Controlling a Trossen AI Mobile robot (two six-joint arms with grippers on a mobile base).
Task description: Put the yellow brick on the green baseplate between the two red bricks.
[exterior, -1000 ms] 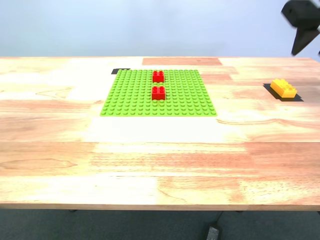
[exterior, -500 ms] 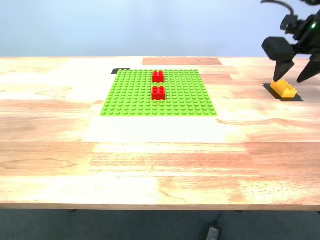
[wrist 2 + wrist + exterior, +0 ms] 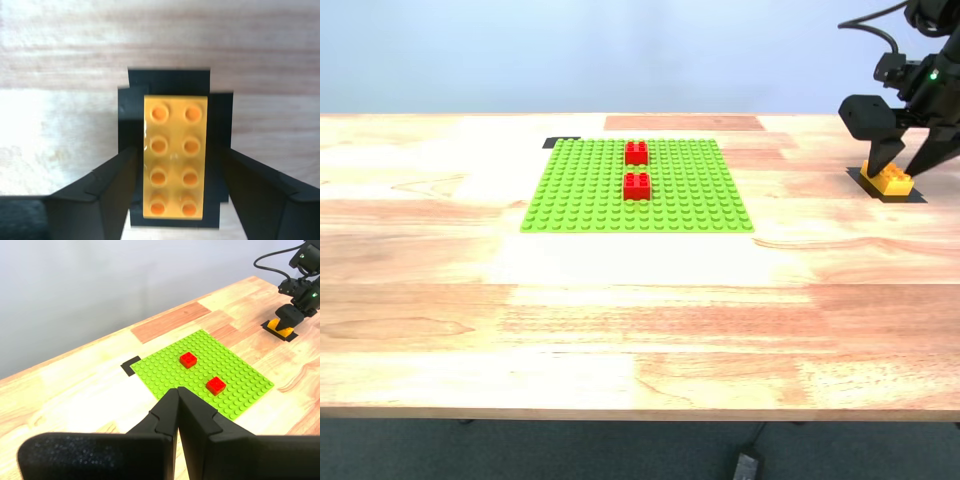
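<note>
- My second claw [image 3: 175,167] is spread, one finger on each long side of the yellow brick [image 3: 175,156]. In the second wrist view a narrow gap shows on both sides, so neither finger [image 3: 112,187] presses the brick.
- The yellow brick lies flat, studs up, on a patch of black tape [image 3: 170,82] stuck to the desk [image 3: 60,50]. In the exterior view it sits near that view's right edge [image 3: 889,179], with the second claw [image 3: 898,175] straddling it.
- My first claw [image 3: 177,392] is pressed together, fingertips meeting, and holds nothing. It hangs above the desk, apart from the bricks.
- The green baseplate [image 3: 580,190] lies flat on the desk, well apart from the yellow brick. A black tape corner [image 3: 560,142] marks its far corner on the exterior view's left.
- The two red bricks [image 3: 637,153] [image 3: 637,186] stand on the baseplate in one line, with a gap of bare studs between them.
- Bare desk lies between the yellow brick and the baseplate.
- The second wrist view alone shows the eight studs of the brick and the gaps at the fingers. The first wrist view shows the baseplate [image 3: 235,390], both red bricks [image 3: 188,359] [image 3: 216,385] and the second arm [image 3: 300,290] over the yellow brick [image 3: 278,327]. The exterior view does not show the first claw.
</note>
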